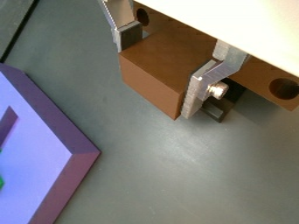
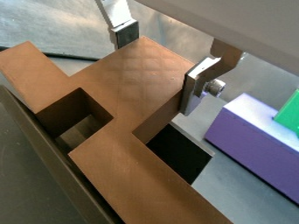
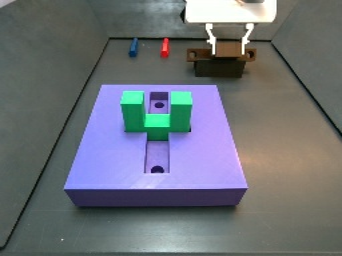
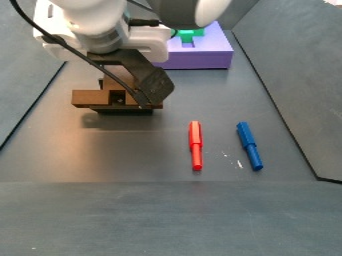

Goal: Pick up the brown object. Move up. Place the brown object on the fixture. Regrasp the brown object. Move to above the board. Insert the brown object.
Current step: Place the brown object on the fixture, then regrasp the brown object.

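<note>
Brown wood fills the jaws: the gripper is clamped on the brown object, which sits on the dark fixture at the far end of the worktop. The purple board with its green block lies well apart. A red pen and a blue pen lie nearby.

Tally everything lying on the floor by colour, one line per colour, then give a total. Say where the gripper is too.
Purple: 1, the board
Green: 1, the U-shaped block on the board
Brown: 1, the brown object, between the fingers of the gripper
Dark olive-brown: 1, the fixture under it
Red: 1, a pen
Blue: 1, a pen
Total: 6
</note>
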You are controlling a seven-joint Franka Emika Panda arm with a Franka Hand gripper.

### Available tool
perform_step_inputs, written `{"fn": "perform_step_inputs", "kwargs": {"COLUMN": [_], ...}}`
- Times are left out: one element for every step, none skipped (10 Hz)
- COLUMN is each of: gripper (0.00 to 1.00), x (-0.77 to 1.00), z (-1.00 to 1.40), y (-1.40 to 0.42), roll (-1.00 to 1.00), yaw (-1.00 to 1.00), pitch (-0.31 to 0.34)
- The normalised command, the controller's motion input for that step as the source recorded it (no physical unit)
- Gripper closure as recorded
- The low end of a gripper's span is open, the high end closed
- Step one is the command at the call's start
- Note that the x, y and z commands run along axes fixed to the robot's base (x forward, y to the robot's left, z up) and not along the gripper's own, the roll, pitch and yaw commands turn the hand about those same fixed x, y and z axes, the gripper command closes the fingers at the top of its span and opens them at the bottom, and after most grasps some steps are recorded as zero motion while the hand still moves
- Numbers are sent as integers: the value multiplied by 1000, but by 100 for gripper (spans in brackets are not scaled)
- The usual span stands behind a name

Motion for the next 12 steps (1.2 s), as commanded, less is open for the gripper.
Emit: {"fn": "perform_step_inputs", "kwargs": {"gripper": [100, 100, 100, 100, 100, 0, 0, 0, 0, 0, 0, 0], "x": [-200, 0, 0, 0, 0, 0, 80, 0, 0, 66, 117, 146], "z": [-100, -151, -40, 0, 0, 0, 737, 663, 649, 709, 606, 306], "y": [206, 109, 17, 0, 0, 0, 0, 0, 0, -80, -149, -157], "roll": [-486, -263, -17, 20, 0, 0, 926, 983, 997, 991, 1000, 1000], "yaw": [17, 0, 0, 0, 0, 0, 243, 166, 126, 103, 83, 120], "pitch": [-146, 0, 0, 0, 0, 0, -231, -237, -243, -257, -271, -189]}}
